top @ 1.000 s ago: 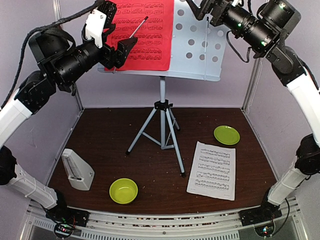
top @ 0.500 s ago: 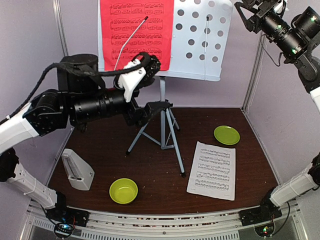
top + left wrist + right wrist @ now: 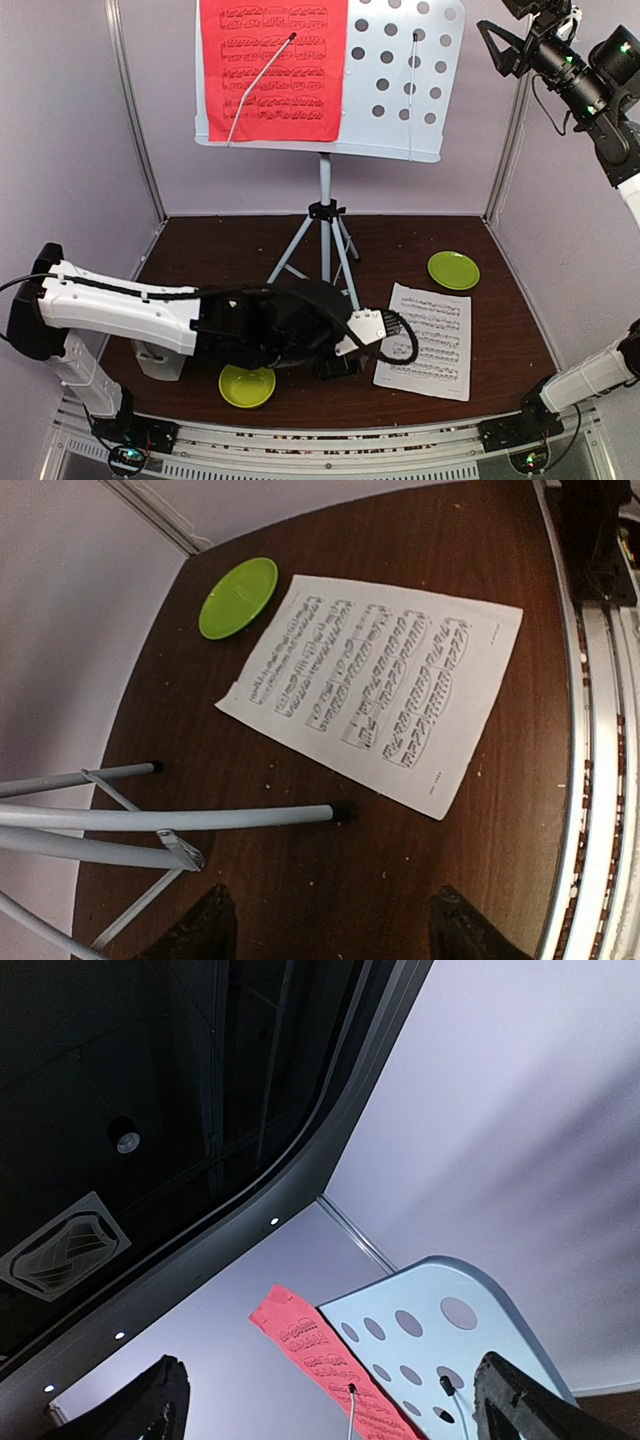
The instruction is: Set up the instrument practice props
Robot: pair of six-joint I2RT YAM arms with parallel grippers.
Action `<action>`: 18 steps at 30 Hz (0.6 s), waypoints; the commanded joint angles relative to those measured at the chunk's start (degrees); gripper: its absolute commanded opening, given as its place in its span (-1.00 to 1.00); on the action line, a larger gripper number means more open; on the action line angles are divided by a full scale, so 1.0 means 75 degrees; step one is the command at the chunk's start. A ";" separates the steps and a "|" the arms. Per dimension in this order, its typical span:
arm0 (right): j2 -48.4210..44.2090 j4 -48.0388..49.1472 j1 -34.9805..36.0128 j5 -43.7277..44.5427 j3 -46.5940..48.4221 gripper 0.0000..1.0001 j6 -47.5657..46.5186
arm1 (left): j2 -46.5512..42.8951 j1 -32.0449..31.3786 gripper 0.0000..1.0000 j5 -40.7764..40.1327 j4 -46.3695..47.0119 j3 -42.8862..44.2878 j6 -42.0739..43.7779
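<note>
The pale perforated music stand (image 3: 400, 90) stands on tripod legs (image 3: 325, 260) at the back. The red sheet (image 3: 275, 70) rests on its left half under a wire clip. The white sheet (image 3: 425, 340) lies flat on the table at the front right. My left gripper (image 3: 357, 337) is low over the table at that sheet's left edge, open and empty. The left wrist view shows the white sheet (image 3: 375, 690) ahead of the open fingers (image 3: 205, 930), and a tripod leg (image 3: 180, 817). The metronome (image 3: 162, 364) is mostly hidden behind my left arm. My right gripper (image 3: 497, 50) is open, high at the right of the stand.
A lime-green bowl (image 3: 245, 387) sits at the front, half under my left arm. A flat green plate (image 3: 453, 270) lies behind the white sheet and shows in the left wrist view (image 3: 238, 597). The right wrist view shows the stand's top (image 3: 450, 1330), the red sheet (image 3: 320, 1355) and the enclosure walls.
My left arm has swung down from the stand to the table, its gripper now by the white sheet. My right gripper has drawn back to the right. The red sheet stays on the stand.
</note>
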 commanded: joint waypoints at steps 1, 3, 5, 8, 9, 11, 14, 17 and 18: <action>-0.0093 0.0312 -0.0138 -0.0276 -0.0060 1.00 0.0514 | 0.0578 -0.0311 0.36 -0.0499 0.0496 -0.0154 0.0309; -0.0090 0.0354 -0.0209 -0.0294 -0.0086 1.00 0.0585 | 0.0822 -0.0378 0.36 -0.0587 0.0546 -0.0216 0.0572; -0.0066 0.0469 -0.0291 -0.0346 -0.0110 1.00 0.0721 | 0.1094 -0.0406 0.36 -0.0642 0.0554 -0.0215 0.0830; -0.0010 0.0571 -0.0358 -0.0370 -0.0111 1.00 0.0878 | 0.1439 -0.0418 0.36 -0.0724 0.0572 -0.0205 0.1199; 0.0006 0.0578 -0.0385 -0.0376 -0.0117 1.00 0.0910 | 0.1517 -0.0426 0.36 -0.0722 0.0665 -0.0246 0.1311; 0.0019 0.0573 -0.0402 -0.0378 -0.0120 1.00 0.0945 | 0.1704 -0.0467 0.36 -0.0649 0.0822 -0.0266 0.1578; 0.0002 0.0568 -0.0449 -0.0389 -0.0156 1.00 0.0990 | 0.2119 -0.0560 0.34 -0.0601 0.0880 -0.0113 0.1879; -0.0024 0.0616 -0.0482 -0.0410 -0.0233 1.00 0.1045 | 0.2558 -0.0614 0.30 -0.0765 0.0878 0.0126 0.1923; -0.0027 0.0634 -0.0500 -0.0422 -0.0245 1.00 0.1043 | 0.2660 -0.0634 0.29 -0.0822 0.0881 0.0178 0.1908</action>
